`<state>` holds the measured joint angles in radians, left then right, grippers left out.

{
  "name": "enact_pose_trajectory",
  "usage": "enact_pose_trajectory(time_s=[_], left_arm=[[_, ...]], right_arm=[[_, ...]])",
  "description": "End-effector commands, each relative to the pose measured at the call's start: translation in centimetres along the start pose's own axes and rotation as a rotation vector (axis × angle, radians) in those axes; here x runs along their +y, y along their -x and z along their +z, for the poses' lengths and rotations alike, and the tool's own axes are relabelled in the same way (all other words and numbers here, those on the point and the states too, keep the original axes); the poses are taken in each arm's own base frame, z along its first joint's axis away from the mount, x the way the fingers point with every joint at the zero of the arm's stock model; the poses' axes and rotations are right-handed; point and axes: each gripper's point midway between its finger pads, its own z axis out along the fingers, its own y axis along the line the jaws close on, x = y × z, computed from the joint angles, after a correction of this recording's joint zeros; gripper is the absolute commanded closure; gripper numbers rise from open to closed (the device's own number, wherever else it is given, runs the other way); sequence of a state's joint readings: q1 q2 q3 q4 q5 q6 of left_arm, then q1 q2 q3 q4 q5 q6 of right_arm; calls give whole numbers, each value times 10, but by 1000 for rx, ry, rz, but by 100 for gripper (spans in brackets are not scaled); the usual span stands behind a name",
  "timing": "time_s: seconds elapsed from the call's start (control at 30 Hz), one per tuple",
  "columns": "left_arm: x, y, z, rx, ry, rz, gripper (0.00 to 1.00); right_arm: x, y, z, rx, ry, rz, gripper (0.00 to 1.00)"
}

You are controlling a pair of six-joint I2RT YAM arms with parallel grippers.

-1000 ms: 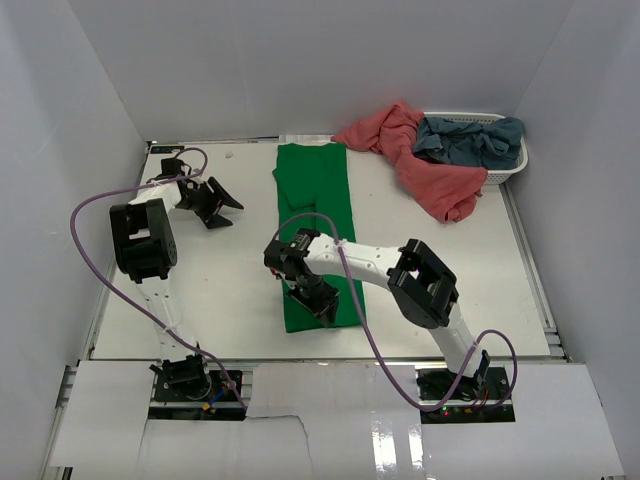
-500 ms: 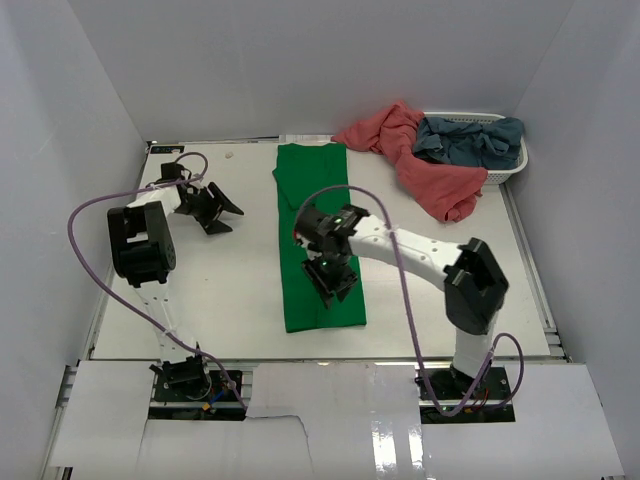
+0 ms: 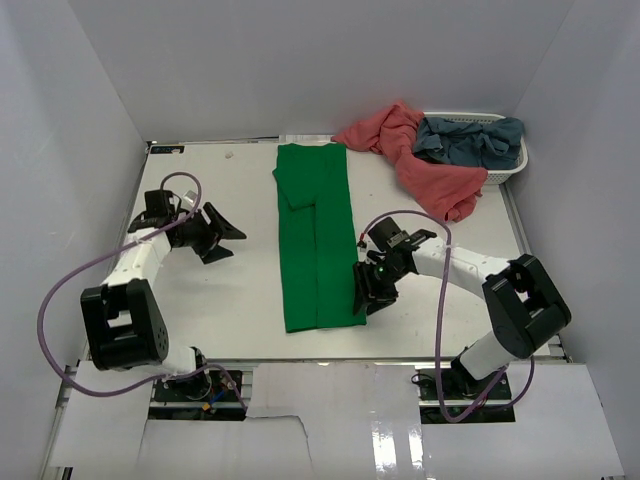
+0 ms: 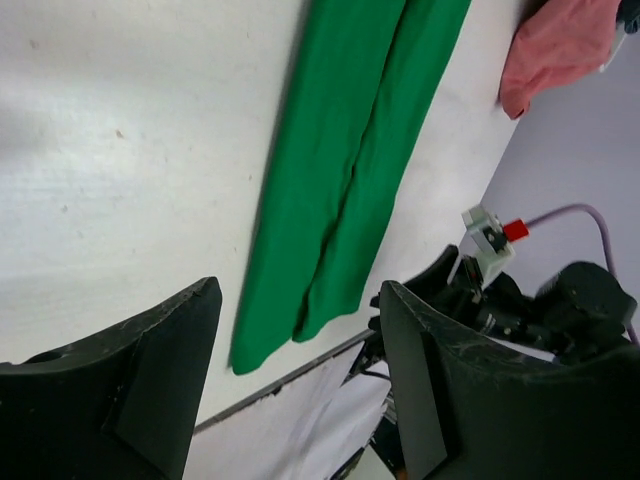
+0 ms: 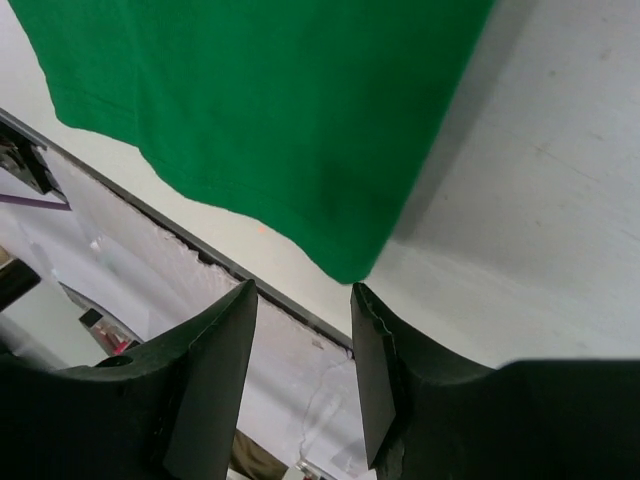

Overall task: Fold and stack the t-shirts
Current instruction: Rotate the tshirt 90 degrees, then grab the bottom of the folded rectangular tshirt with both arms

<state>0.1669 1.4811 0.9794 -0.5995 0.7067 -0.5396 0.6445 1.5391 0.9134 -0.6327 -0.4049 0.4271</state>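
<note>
Green t-shirt (image 3: 318, 250) — a long, narrow, flat strip — left hand (image 3: 231, 232) and right hand (image 3: 362, 297) both spread.

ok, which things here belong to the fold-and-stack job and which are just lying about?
Job:
bright green cloth t-shirt, folded into a long strip
salmon-pink cloth t-shirt, crumpled
dusty grey-blue cloth t-shirt, bunched up

Lying about:
white slatted plastic basket, under the grey-blue one

Green t-shirt (image 3: 315, 250) matt soft cloth; table (image 3: 240, 290) smooth, white, faintly scuffed.
</note>
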Motion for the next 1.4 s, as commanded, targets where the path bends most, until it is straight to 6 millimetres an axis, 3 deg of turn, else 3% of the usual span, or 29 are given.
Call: enact_pose_trajectory(time_s=[0.0,0.17,0.37,0.63,0.87,1.07,1.37], left_arm=[[-7,-29,-6,38,-57,-7,25],[1,-73,2,103,-26,2,25],[5,-108,19,142,17,40,25],[15,-142,45,210,64,48,25],[29,-157,58,235,111,53,25],[40,-166,68,255,158,63,25],[46,-177,81,282,167,68,26]], right_arm=[[17,11,11,-39,138,-12,51],[6,11,25,-43,145,13,51],[-8,9,38,-53,145,47,51],[-11,15,27,-96,155,48,52],[-16,19,14,-130,146,53,52],[-27,19,13,-134,136,63,52],[-33,17,27,-100,145,72,53]])
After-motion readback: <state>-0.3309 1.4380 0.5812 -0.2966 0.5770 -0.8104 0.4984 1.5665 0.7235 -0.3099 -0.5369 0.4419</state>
